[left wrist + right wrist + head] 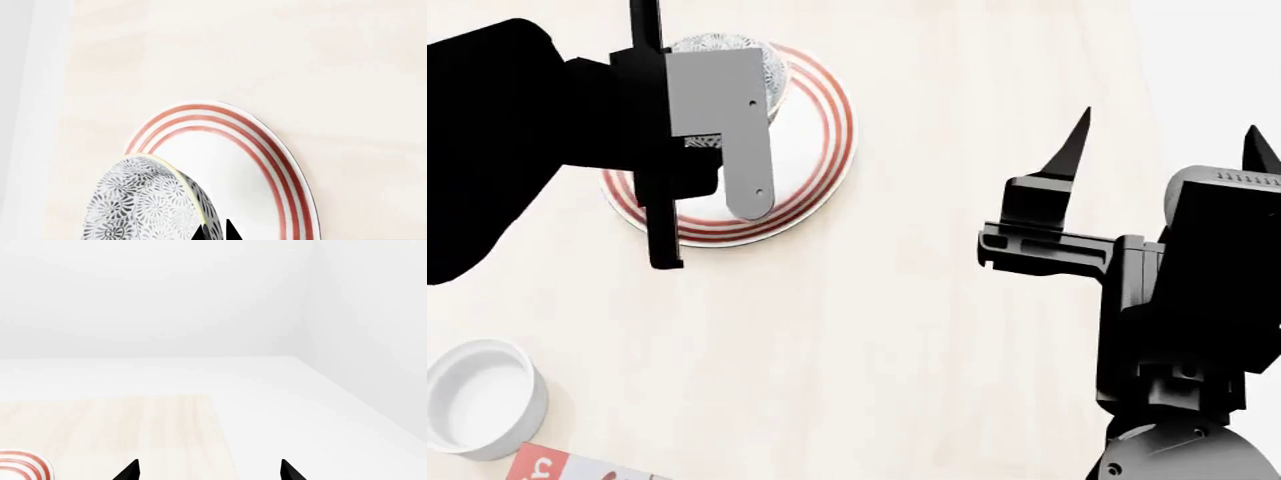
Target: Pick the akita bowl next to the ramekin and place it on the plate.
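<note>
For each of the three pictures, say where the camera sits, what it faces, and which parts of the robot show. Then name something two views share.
Head view: from the robot's head, looking down on the table; both arms, left gripper over the plate, ramekin.
Left wrist view: near the left gripper, facing bowl and plate; fingertips show.
Right wrist view: near the right gripper, facing table and walls; fingertips show.
Shared: all three show the plate.

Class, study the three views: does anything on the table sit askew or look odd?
Yes: the patterned bowl is tilted, not level, over the red-ringed plate, its rim between the left gripper tips. Whether it touches the plate is unclear. The ramekin stands upright.
</note>
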